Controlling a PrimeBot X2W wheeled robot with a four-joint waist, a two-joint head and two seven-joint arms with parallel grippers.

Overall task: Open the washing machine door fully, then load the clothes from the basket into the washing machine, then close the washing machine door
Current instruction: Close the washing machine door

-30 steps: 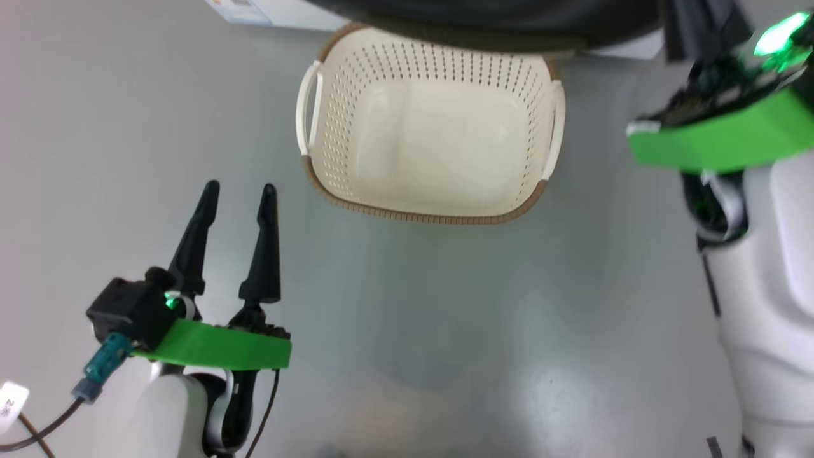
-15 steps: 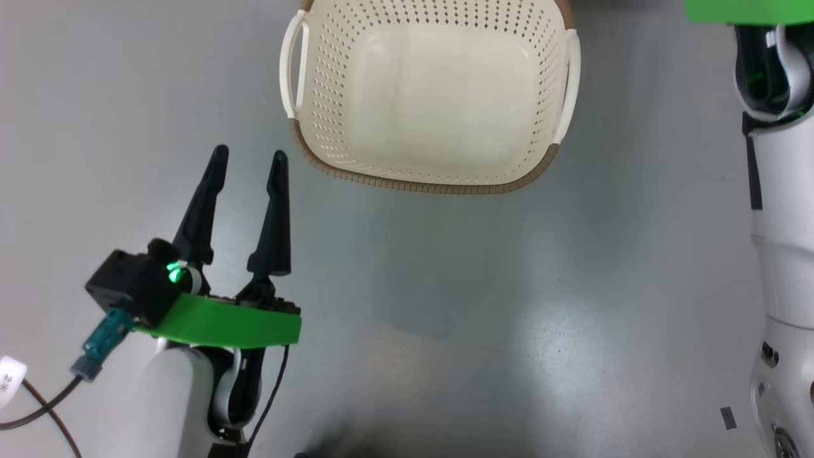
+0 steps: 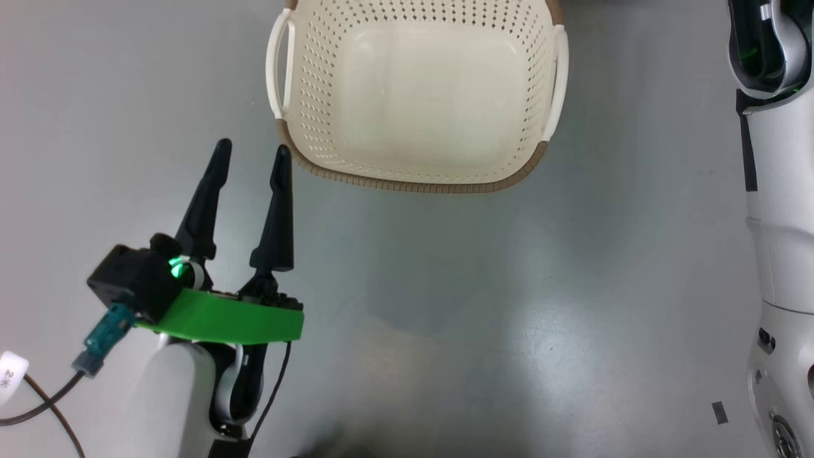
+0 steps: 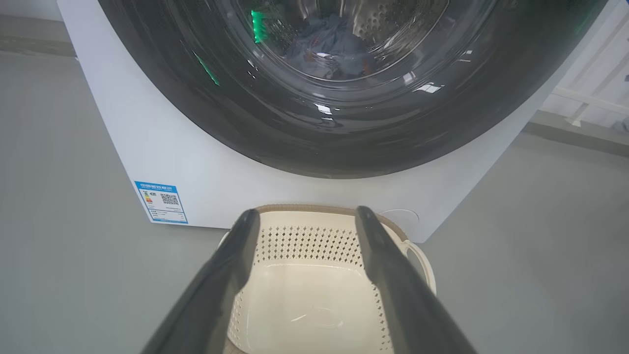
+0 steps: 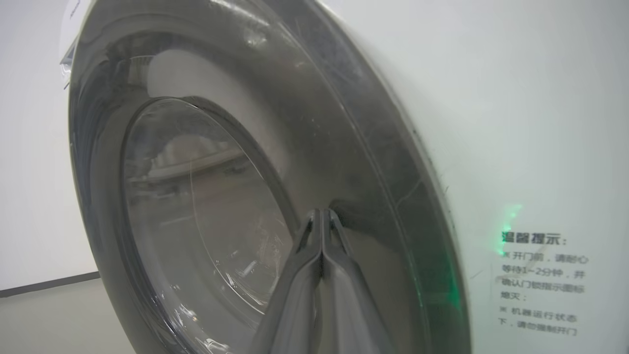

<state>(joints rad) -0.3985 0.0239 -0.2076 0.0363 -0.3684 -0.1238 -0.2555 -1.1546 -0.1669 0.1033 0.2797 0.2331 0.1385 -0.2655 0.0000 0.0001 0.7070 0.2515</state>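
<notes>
Shift since a second ago: my head camera has tipped down, so the whole picture has slid and the basket [image 3: 413,186] sits higher in it, cut by the top edge; that is the camera, not the basket. The left gripper [image 3: 252,147] keeps the same spread.
Head view, basket: cream and perforated with a brown rim, upright on the grey floor [image 3: 458,318], a handle on each side and its bare bottom showing.
Head view, left gripper: at the lower left on its green mount [image 3: 235,324], fingers wide apart and holding nothing, the tips near the basket's near-left corner but clear of it.
Head view, right forearm [image 3: 782,222]: a pale shell running down the right edge.
Left wrist view, washing machine door [image 4: 344,142]: I see it lying flush on the white washing machine [image 4: 206,167], with the clothes [image 4: 334,46] as a blue heap behind its glass, inside the drum.
Left wrist view, basket: on the floor just before the machine, framed between my two spread fingers; a blue label sticker [image 4: 161,201] sits at the front's lower corner.
Right wrist view, right gripper [image 5: 322,214]: fingers pressed together with nothing between them, the tips over the door's dark ring beside the glass bowl [image 5: 196,206]; I cannot tell whether they touch it.
Right wrist view, machine front: a printed notice [image 5: 538,285] under a green glow.
</notes>
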